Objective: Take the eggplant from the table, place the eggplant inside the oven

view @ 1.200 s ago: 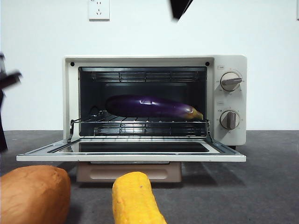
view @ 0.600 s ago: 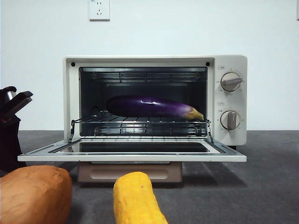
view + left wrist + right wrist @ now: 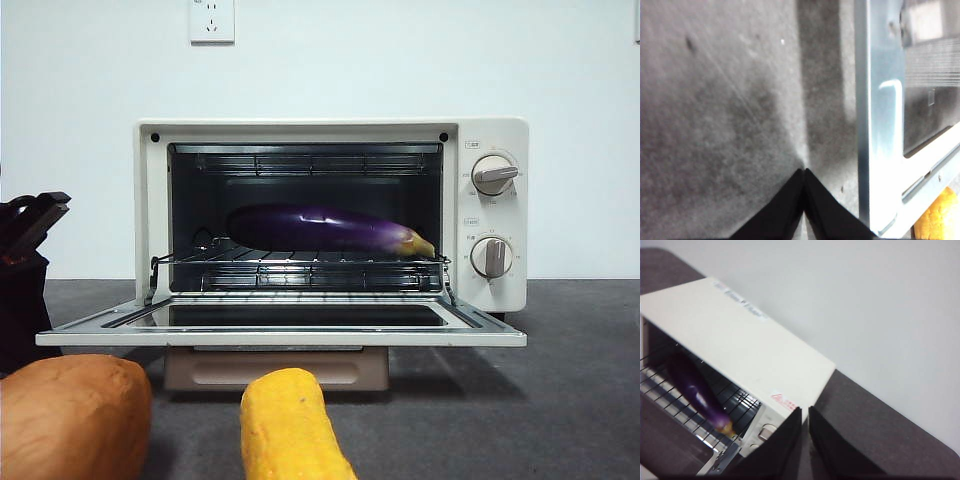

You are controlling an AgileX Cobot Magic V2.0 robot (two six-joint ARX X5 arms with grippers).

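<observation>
The eggplant [image 3: 325, 228] lies lengthwise on the wire rack [image 3: 300, 268] inside the oven [image 3: 330, 225], stem tip toward three o'clock, so the placing looks done. The oven door [image 3: 280, 325] hangs open, flat over the counter [image 3: 560, 400].

The left gripper [image 3: 804, 172] sits low beside the door's nine o'clock edge, jaws pressed together and empty. The right gripper [image 3: 805, 412] hovers high above the oven's knob end, jaws nearly closed with a thin slit, holding nothing.

The risk, as I judge it: the left arm is close to the door, and a sideways drift could knock it or nudge the sweet potato [image 3: 72, 415] and corn cob [image 3: 290, 425] at six o'clock.

Against half a second ago, the left gripper has sunk slightly at nine o'clock; the eggplant has not moved.
</observation>
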